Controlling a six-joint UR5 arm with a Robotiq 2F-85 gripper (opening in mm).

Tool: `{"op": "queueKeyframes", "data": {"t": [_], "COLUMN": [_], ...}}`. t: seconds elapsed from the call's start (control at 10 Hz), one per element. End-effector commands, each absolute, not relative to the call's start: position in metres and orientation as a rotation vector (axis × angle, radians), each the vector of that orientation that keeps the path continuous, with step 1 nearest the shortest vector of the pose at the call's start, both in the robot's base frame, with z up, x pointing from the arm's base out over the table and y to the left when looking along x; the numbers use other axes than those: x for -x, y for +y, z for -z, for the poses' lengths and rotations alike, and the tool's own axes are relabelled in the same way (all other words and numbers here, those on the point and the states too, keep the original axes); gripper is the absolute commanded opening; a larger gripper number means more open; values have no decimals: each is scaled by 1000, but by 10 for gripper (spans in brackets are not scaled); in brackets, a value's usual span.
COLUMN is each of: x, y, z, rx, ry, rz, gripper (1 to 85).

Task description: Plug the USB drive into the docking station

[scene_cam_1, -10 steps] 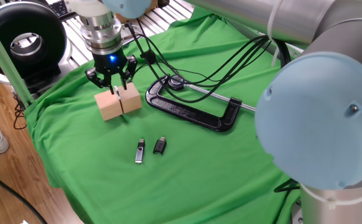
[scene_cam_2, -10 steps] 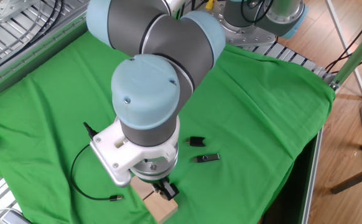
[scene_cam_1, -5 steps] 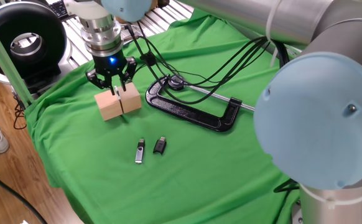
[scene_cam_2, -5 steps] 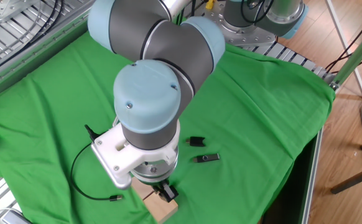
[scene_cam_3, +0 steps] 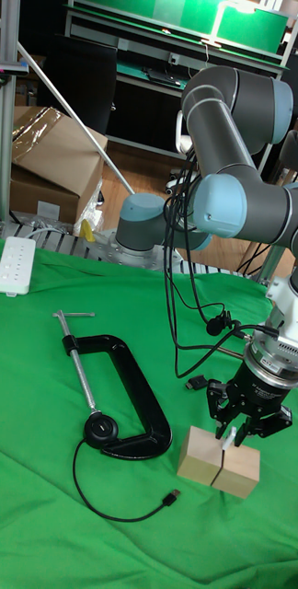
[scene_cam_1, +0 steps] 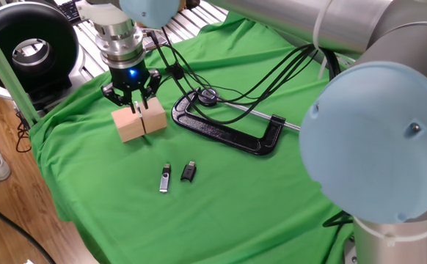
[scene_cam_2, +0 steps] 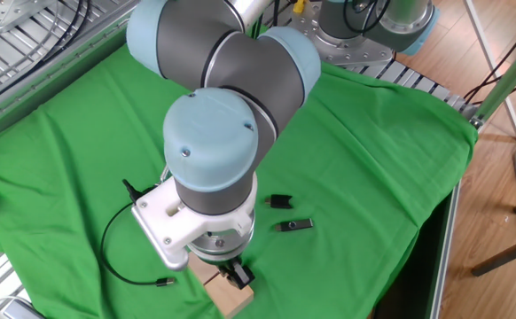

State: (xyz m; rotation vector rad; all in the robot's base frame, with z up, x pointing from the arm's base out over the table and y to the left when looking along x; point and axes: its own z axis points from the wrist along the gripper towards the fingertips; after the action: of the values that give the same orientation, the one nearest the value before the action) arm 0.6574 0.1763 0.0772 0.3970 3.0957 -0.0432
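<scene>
My gripper (scene_cam_1: 139, 108) points straight down onto a wooden block (scene_cam_1: 139, 122) made of two halves. Its fingers stand close together on a small pale USB drive (scene_cam_3: 228, 441) that sits upright at the seam of the block (scene_cam_3: 217, 460). The docking station (scene_cam_1: 208, 96) is a round black puck with a cable, lying inside the jaw of a black C-clamp (scene_cam_1: 228, 132); the tall view shows the puck (scene_cam_3: 101, 429) left of the block. In the other fixed view my arm hides part of the gripper and part of the block (scene_cam_2: 238, 301).
Two loose USB sticks lie on the green cloth in front of the block: a silver one (scene_cam_1: 164, 177) and a black one (scene_cam_1: 188, 171). The puck's cable ends in a free plug (scene_cam_3: 170, 497). A white power strip (scene_cam_3: 13, 265) lies at the cloth's far edge.
The arm's wrist has shifted very slightly in the other fixed view. The gripper stays on the block with its fingers as before.
</scene>
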Motion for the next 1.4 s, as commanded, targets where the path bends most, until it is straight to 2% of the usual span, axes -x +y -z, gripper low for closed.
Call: {"op": "queueKeyframes", "data": {"t": [0.0,0.8,1.3], "x": [-658,-657,-657], "y": [178,178,177], "z": [-73,-70,-70], "rx": [-406,-405,-407], "ry": [3091,3088,3086], "rz": [23,25,29], "gripper": [327,300,247]}}
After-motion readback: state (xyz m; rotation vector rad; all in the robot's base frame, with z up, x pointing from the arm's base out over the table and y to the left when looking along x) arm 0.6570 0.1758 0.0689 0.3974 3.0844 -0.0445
